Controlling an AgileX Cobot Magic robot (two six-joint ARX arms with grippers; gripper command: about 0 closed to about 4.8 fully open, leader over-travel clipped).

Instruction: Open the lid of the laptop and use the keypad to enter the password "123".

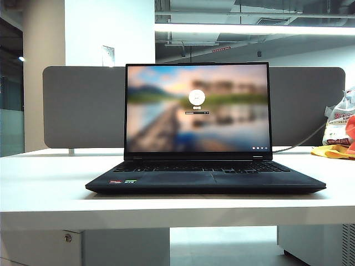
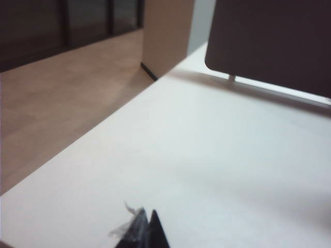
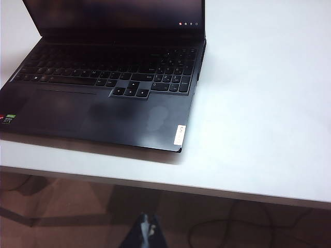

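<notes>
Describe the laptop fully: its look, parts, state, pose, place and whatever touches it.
The laptop is slim and matte black, resting flat on the white table before a grey divider board. Its lid stands open and upright, the screen lit with a blurred landscape login page. The keypad spans its width above a wide trackpad; small stickers sit at both front corners. Neither hand touches it.

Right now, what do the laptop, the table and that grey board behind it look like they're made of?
The laptop looks like matte dark plastic or coated metal: smudges show beside its trackpad, and I can't tell which. Its lid holds a glossy, glass-like screen, lit with a login picture. The table seems smooth white laminate with a soft sheen. The grey board looks dull and even, maybe fabric-covered; unclear.
</notes>
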